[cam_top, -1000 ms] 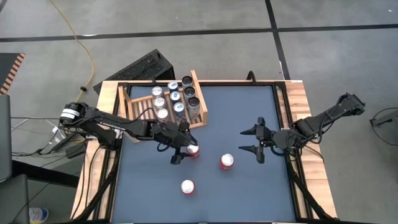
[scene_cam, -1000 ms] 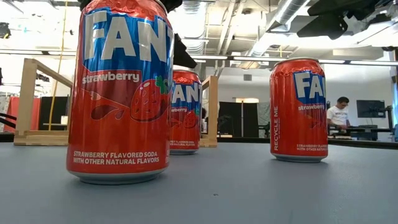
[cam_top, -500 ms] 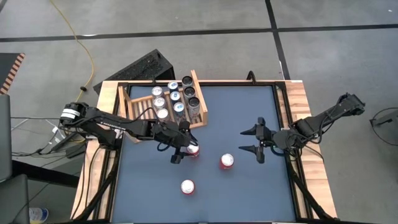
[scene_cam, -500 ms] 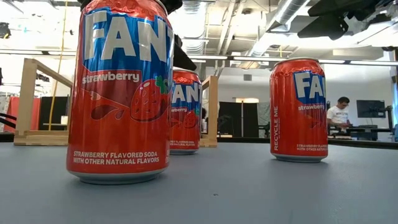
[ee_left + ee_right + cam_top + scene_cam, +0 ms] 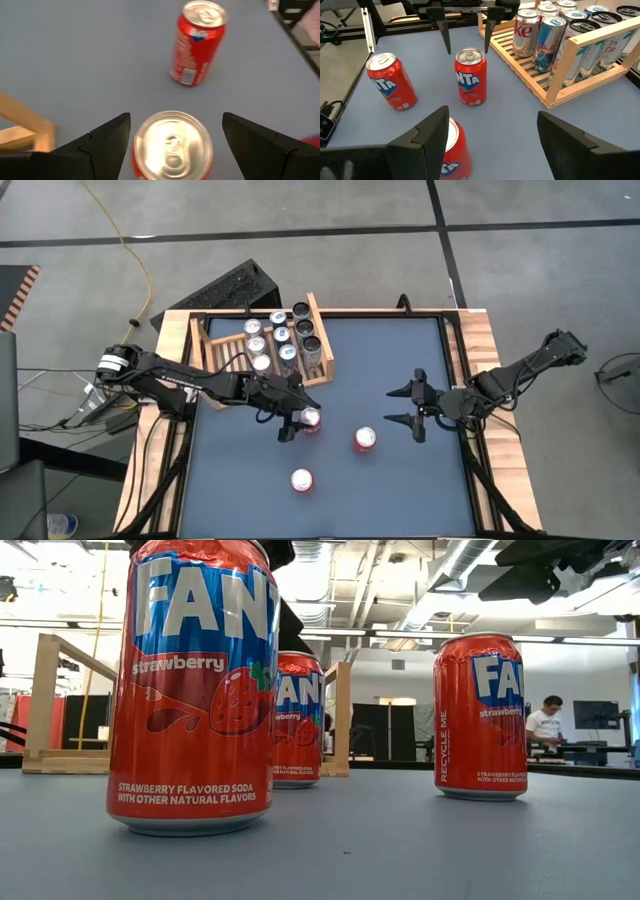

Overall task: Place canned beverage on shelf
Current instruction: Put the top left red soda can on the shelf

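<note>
Red can stands on the table at 5 o'clock from the shelf, between the spread fingers of the left gripper, not yet gripped, so next it must clench and lift; the right gripper waits open.

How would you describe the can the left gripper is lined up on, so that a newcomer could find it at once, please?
Start at the light-wood shelf at the table's far left corner. Just in front of its open end, three red Fanta strawberry cans stand on the blue tabletop. The target can is the one nearest the shelf, and the only one standing between the open fingers of the left gripper.
</note>
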Action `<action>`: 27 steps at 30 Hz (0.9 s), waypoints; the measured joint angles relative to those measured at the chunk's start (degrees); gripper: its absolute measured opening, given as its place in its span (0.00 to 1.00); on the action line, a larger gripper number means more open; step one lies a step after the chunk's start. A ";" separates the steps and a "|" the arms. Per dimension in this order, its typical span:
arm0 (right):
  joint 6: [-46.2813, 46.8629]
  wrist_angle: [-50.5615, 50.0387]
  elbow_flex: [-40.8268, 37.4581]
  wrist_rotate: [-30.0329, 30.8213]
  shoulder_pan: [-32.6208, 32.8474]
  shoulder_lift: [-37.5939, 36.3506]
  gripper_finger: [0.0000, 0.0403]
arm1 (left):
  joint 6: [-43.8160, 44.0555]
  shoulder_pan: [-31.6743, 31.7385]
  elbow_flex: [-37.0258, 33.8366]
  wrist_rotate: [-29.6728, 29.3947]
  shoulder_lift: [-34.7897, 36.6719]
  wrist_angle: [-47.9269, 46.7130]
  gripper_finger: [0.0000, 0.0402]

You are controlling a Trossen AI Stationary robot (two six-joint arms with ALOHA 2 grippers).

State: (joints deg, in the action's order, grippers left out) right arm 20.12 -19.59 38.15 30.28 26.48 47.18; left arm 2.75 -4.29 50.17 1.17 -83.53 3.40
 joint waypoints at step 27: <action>0.52 -0.04 0.00 -0.24 0.02 0.01 0.69 | 4.36 0.17 6.60 -13.55 0.00 -16.97 0.90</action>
State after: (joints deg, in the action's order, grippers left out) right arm 20.64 -19.64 38.15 30.04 26.50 47.19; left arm 7.11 -4.12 56.77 -12.38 -83.53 -13.57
